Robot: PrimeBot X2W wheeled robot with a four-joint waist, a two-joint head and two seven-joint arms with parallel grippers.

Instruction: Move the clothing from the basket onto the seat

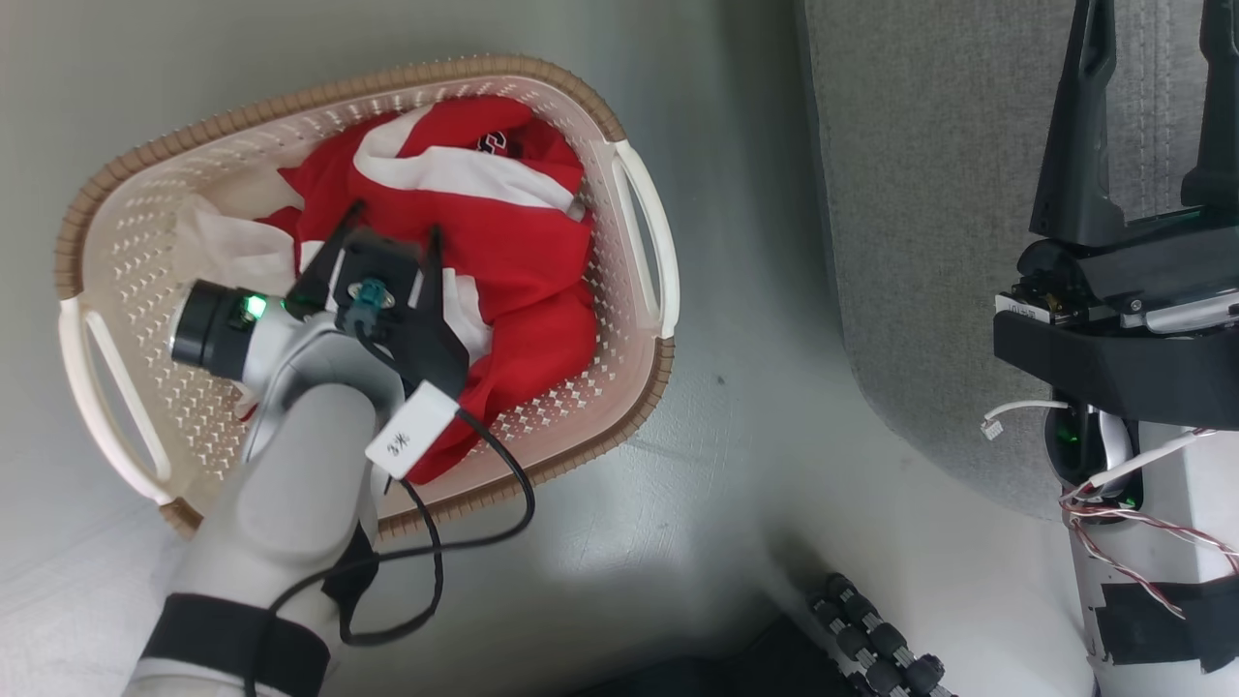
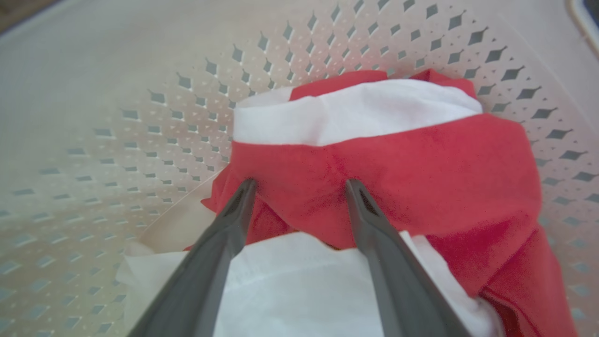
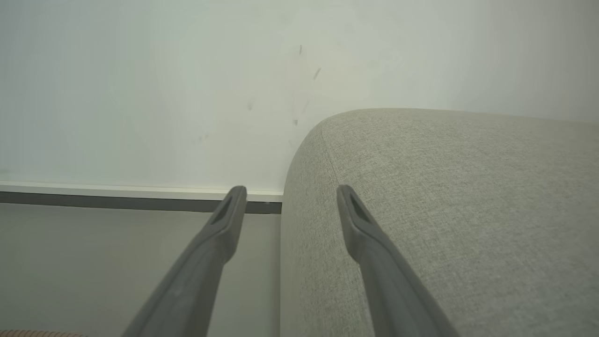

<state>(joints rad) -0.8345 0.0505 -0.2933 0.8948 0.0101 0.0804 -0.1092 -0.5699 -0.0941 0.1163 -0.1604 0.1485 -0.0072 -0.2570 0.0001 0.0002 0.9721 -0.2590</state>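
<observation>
The clothing (image 1: 513,242), a heap of red and white fabric, lies inside the cream perforated basket (image 1: 135,242) on the floor at the left. My left gripper (image 1: 397,221) is lowered into the basket, open. In the left wrist view its tips (image 2: 300,183) rest on a red fold of the clothing (image 2: 421,164), with a white piece under the fingers and the basket wall (image 2: 140,117) behind. The grey seat (image 1: 929,194) fills the upper right. My right gripper (image 1: 1152,29) hangs open over it with nothing between its fingers (image 3: 291,189).
Pale glossy floor (image 1: 736,407) separates basket and seat. My base's black rollers (image 1: 871,649) sit at the bottom centre. A black cable (image 1: 484,542) loops from my left forearm. A white wall (image 3: 140,93) with a dark baseboard stands behind the seat.
</observation>
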